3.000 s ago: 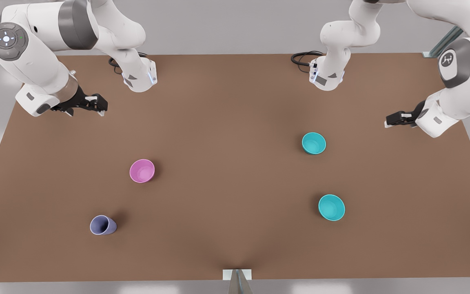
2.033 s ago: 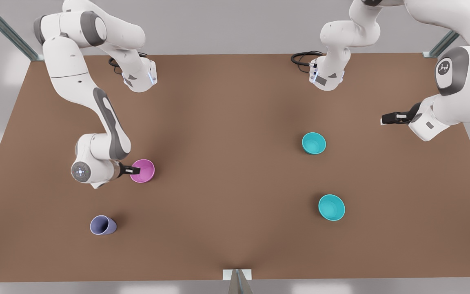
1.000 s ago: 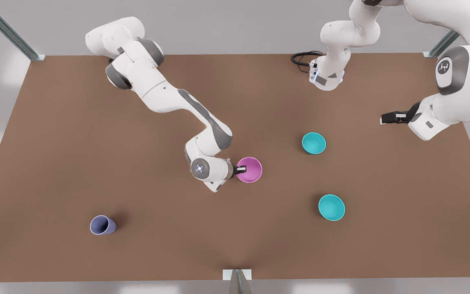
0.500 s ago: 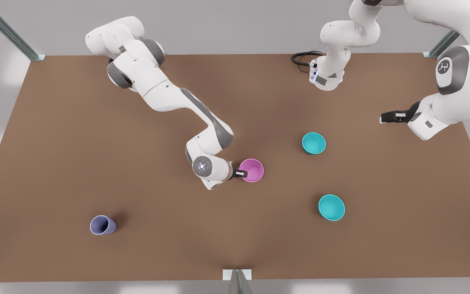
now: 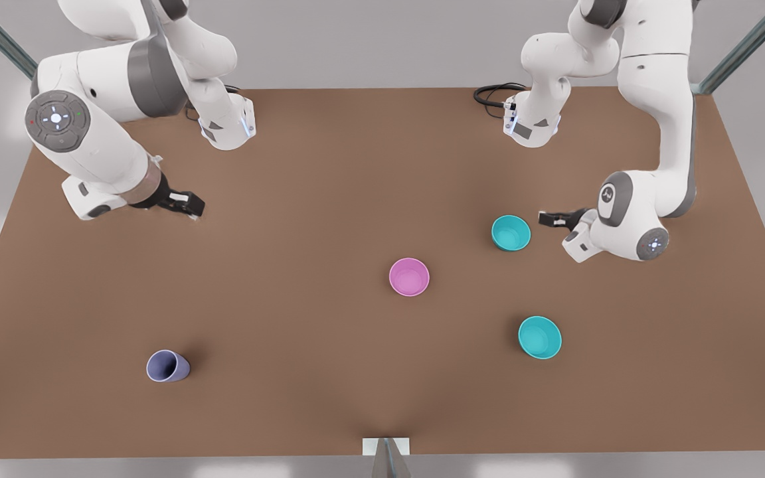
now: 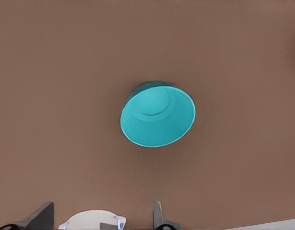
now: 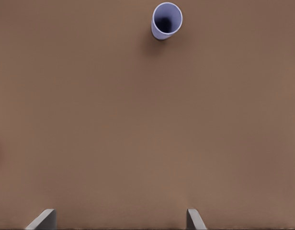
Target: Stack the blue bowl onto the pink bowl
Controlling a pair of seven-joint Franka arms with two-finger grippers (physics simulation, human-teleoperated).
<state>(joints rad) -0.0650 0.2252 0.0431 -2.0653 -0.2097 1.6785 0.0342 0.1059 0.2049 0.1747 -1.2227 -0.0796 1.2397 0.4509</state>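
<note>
1. The brown flat table (image 5: 329, 199) is seen bearing every item.
2. The left gripper (image 5: 550, 218), fingers spread apart, is held just beside the small round turquoise plastic bowl (image 5: 510, 233) (image 6: 158, 114).
3. The right gripper (image 5: 186, 202), fingers apart, is held well away from the lavender-blue cup (image 5: 167, 366) (image 7: 166, 20).
4. The small round pink plastic bowl (image 5: 409, 277) is set mid-table, apart from a second turquoise bowl (image 5: 540, 337).

Front view: high above table (image 5: 356, 372), near edge, looking steeply down. Left wrist view: looks down close over blue bowl (image 6: 158, 114), same bowl at front view's right (image 5: 510, 232). Right wrist view: higher up, cup (image 7: 166, 20) far off, shared with front (image 5: 167, 366).
</note>
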